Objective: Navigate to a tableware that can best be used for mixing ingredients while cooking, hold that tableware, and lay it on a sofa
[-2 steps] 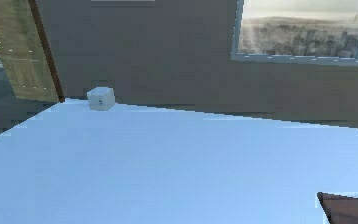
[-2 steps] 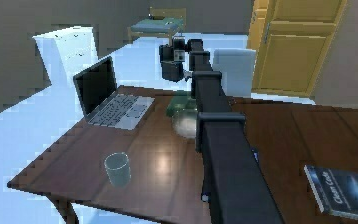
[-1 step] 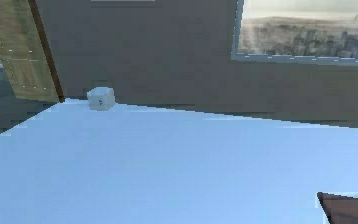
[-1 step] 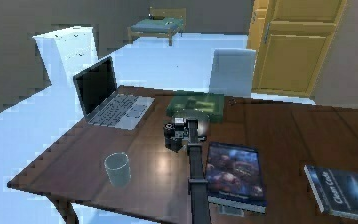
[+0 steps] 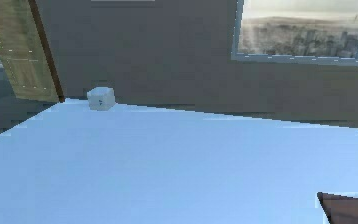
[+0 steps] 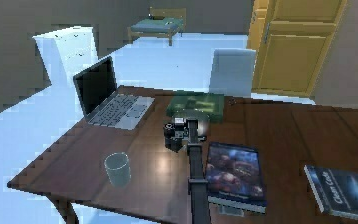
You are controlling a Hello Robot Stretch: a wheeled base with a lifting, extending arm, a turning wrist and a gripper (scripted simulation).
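Dark wooden table (image 6: 277, 128) in play, arm (image 6: 195, 180) reaching across so the gripper (image 6: 173, 136), grip and load impossible to read, hovers near the laptop (image 6: 112, 95), seemingly lining up on the clear round bowl in front of the green book.

Table (image 6: 287, 135): dark brown wood, smooth, faint sheen. Laptop (image 6: 112, 98) at table's far left corner: grey metal-look deck, glossy black screen. Cup (image 6: 117, 168) near left edge: pale, smooth, glazed look. Book (image 6: 237, 175) by near edge: glossy paper cover. Gripper (image 6: 174, 135): dark, matt body. Door (image 6: 297, 45): yellowish panelled wood, matt. Floor (image 5: 167, 160): pale, smooth, matt.
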